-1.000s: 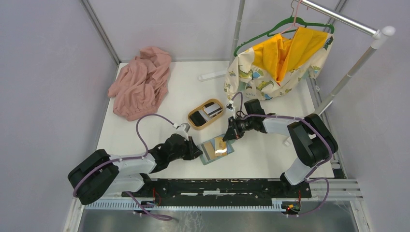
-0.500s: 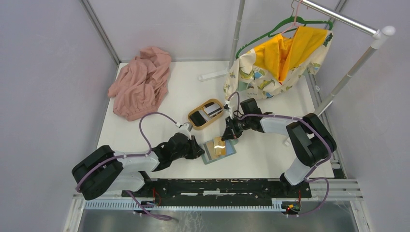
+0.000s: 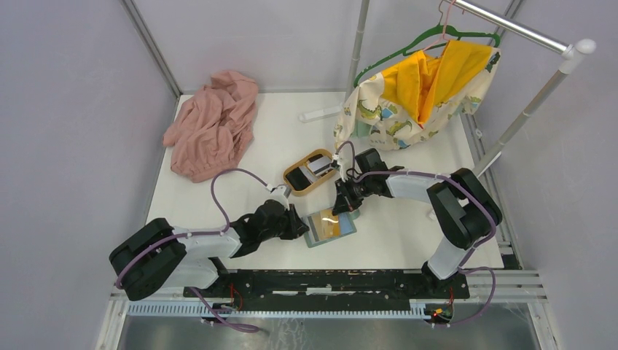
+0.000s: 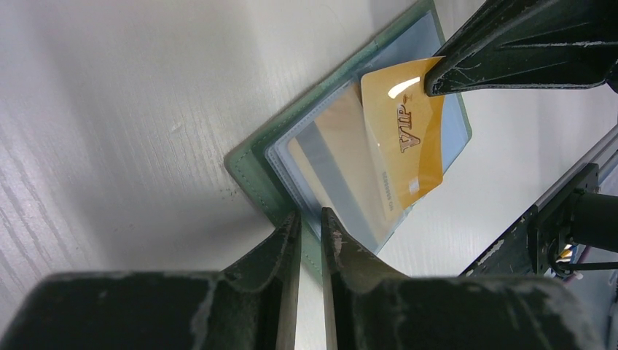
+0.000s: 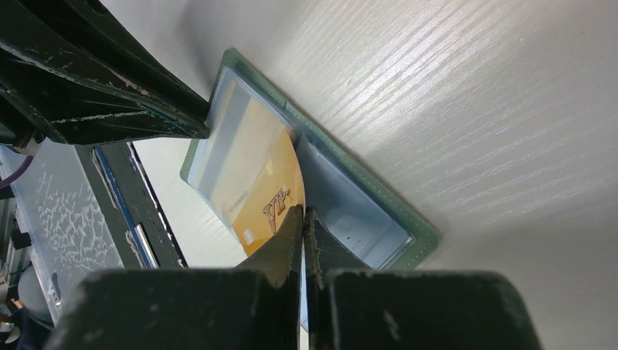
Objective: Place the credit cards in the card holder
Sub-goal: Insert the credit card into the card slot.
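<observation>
The card holder [image 3: 315,238] lies open on the table, green outside and pale blue inside. My left gripper [image 3: 297,227] is shut on its near green edge [image 4: 251,164]; the jaws [image 4: 311,222] pinch the rim. My right gripper [image 3: 342,206] is shut on a gold credit card [image 5: 266,197] marked VIP [image 4: 408,135]. The card's far end sits under a clear pocket of the card holder [image 5: 350,204]. More credit cards, a black one [image 3: 297,177] and a grey-white one [image 3: 319,165], lie in the oval wooden tray [image 3: 285,179] just behind.
A pink cloth [image 3: 211,124] is heaped at the back left. A patterned garment with yellow lining [image 3: 415,95] hangs from a green hanger on a rack [image 3: 532,102] at the back right. A white bar [image 3: 321,114] lies near the back.
My right gripper has moved a little left toward the left gripper, sliding the gold card further over the holder. The left gripper keeps its hold on the holder's edge.
</observation>
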Motion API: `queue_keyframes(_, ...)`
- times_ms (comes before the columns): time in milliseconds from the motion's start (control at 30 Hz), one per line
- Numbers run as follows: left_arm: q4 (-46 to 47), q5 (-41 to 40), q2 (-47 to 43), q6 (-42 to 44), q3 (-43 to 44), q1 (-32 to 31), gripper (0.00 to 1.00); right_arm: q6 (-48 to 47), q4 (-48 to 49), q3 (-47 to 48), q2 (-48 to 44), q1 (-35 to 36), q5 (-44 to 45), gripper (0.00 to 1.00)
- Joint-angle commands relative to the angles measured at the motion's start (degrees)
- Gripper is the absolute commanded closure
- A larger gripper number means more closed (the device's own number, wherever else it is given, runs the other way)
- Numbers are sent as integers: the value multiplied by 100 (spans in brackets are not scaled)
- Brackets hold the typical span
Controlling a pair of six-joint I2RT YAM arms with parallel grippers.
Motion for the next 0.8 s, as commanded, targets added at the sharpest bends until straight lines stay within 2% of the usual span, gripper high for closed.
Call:
queue_keyframes(0,-260,-249,87,57,137,-33,77,-189,-313,173,113,103,543,100)
queue_keyframes(267,-342,-303,69,161,224,-32,77,-4,-421,116,61,96,877,100)
queue_keyframes(767,-239,-189,289,315,352,-28,76,322,-321,165,429,188,466,98)
